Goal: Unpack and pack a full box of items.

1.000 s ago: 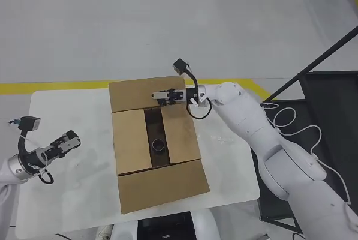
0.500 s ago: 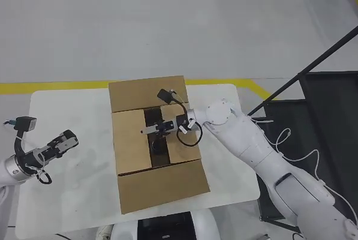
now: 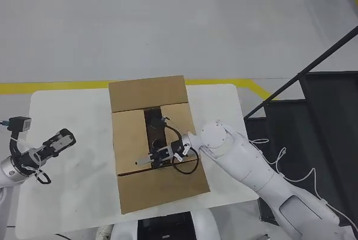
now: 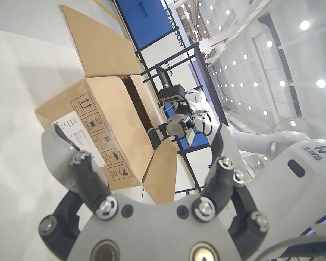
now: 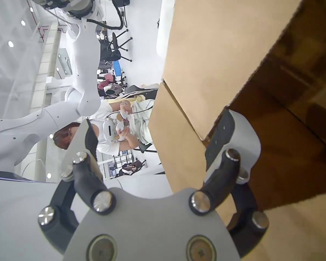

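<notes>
- The cardboard box [image 4: 97, 120] stands in the middle of the white table [image 3: 71, 102]. Its near flap [image 3: 164, 187] is folded out toward the robot and reaches close to the table's near edge.
- The right gripper [image 3: 141, 161] sits low over the box, at the near end of the opening, where the near flap meets the left flap [image 3: 129, 141].
- Its fingers are spread wide and clamp nothing. In the right wrist view, the right gripper [image 5: 157, 131] has a cardboard flap corner lying between them. One finger [image 5: 229, 137] is over the dark inside of the box and the other [image 5: 82, 139] is out past the cardboard. Whether either pad touches the flap cannot be told.
- The left gripper [image 3: 68, 139] hangs above the left part of the table, well apart from the box and pointing toward it. Its fingers are wide open and empty. In the left wrist view, the left gripper [image 4: 138, 134] faces the printed side wall of the box, with the right gripper [image 4: 171, 135] showing farther off at the flap edge.
- The left flap and the right flap [image 3: 180, 129] are folded inward and lie roughly level. A narrow dark gap [image 3: 153, 123] runs between them, too dark to show the contents.
- The far flap [image 3: 147, 93] is open, tilted up and away from the robot.
- Beyond the table a yellow line [image 3: 47, 87] runs across the grey floor, and a black frame [image 3: 334, 102] stands off to the right.
</notes>
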{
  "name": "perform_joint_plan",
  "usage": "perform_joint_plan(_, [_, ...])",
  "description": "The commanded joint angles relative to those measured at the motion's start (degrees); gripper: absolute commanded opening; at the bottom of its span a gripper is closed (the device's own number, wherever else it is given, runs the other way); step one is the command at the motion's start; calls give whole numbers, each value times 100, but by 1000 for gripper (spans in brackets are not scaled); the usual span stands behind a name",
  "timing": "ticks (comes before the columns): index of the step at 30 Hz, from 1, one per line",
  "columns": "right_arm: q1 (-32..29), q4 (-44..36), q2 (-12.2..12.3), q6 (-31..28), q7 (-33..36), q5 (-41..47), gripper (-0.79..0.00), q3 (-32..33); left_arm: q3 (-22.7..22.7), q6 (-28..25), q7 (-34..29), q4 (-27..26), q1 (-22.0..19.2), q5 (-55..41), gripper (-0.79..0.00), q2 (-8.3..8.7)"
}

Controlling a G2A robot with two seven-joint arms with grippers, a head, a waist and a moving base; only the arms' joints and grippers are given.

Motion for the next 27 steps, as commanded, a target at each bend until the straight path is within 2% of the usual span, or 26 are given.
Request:
perform_joint_plan(1, [69, 133, -53, -45, -70, 52, 0, -106, -41, -1, 40, 13, 16, -14, 0, 2])
perform_joint_plan(9, [294, 482, -214, -490, -256, 434, 0, -251, -200, -28, 97, 85, 98, -23, 0, 14])
perform_joint_plan(14, [445, 586, -219, -190, -456, -229, 0, -317, -238, -35, 108, 104, 121, -18, 0, 18])
perform_joint_plan(19, [438, 697, -277, -153, -564, -336, 0, -453, -231, -41, 126, 93, 122, -35, 0, 16])
perform_joint_plan(27, [501, 623, -415, -894, -635, 504, 0, -385, -272, -34, 137, 121, 127, -34, 0, 22])
